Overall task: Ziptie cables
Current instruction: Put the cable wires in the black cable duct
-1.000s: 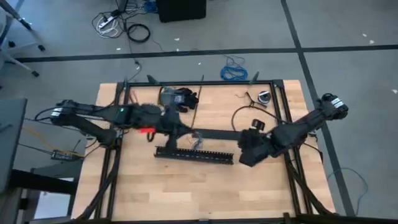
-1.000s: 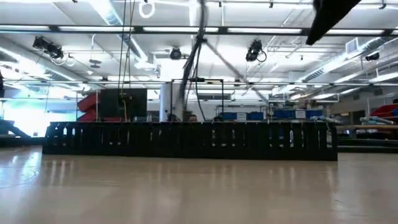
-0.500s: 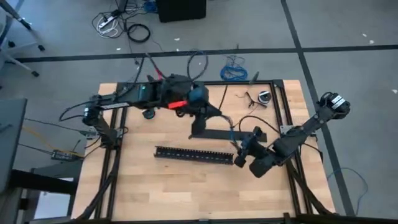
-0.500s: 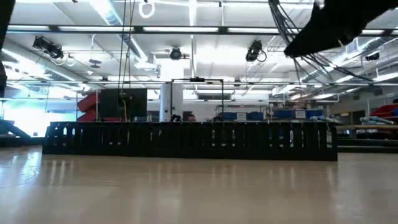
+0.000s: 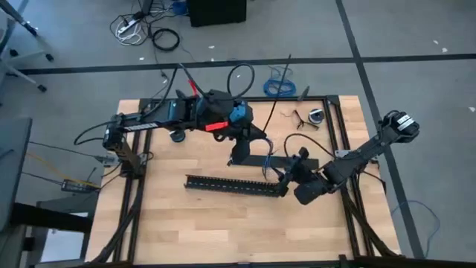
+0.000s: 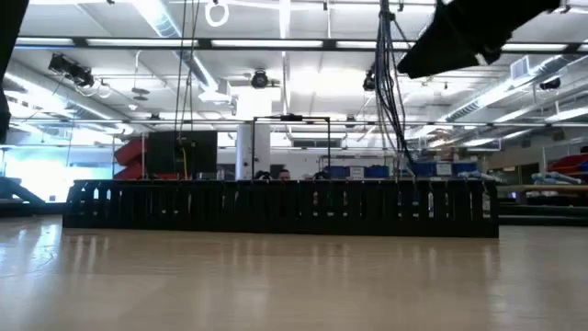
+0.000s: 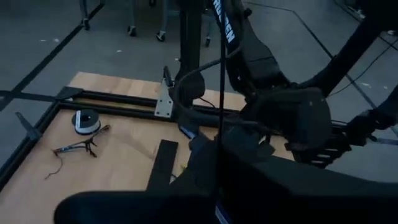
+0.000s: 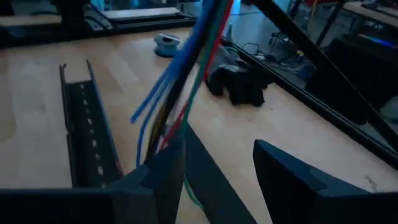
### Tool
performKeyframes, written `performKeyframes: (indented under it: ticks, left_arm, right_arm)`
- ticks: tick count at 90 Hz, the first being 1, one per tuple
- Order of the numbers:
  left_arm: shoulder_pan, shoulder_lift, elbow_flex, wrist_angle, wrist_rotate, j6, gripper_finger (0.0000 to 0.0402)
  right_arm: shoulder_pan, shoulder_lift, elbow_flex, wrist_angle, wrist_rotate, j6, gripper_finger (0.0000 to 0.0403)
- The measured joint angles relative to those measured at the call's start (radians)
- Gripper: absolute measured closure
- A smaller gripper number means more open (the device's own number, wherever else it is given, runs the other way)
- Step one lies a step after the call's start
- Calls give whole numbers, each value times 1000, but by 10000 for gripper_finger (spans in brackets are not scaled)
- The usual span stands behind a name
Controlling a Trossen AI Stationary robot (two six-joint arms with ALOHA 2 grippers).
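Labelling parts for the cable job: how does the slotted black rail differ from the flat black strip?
Slotted rail has raised side walls and rows of holes; flat strip is plain, no walls. Rail lies mostly exposed in the high view; strip is partly hidden under the left gripper. Both black, long, on the wooden table.
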Motion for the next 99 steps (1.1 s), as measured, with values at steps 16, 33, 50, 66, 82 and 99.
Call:
performKeyframes:
  ticks: [16,33,50,66,82,99]
  left_arm:
    - [0,0,0,-9,-2,1,401]
    - [0,0,0,-91,-22,27,401]
    - [0,1,0,-113,-40,35,401]
    - [0,1,0,-115,-40,49,401]
    - [0,0,0,-116,-39,59,401]
    - [0,0,0,-115,-39,60,401]
  right_arm:
    - [-67,0,0,180,-146,-185,193]
    - [-96,-24,1,218,-289,-261,163]
    - [-129,-41,1,218,-357,-282,139]
    - [-175,-41,1,203,-484,-277,127]
    - [-201,-41,1,198,-621,-277,123]
    - [-223,-41,1,206,-631,-283,126]
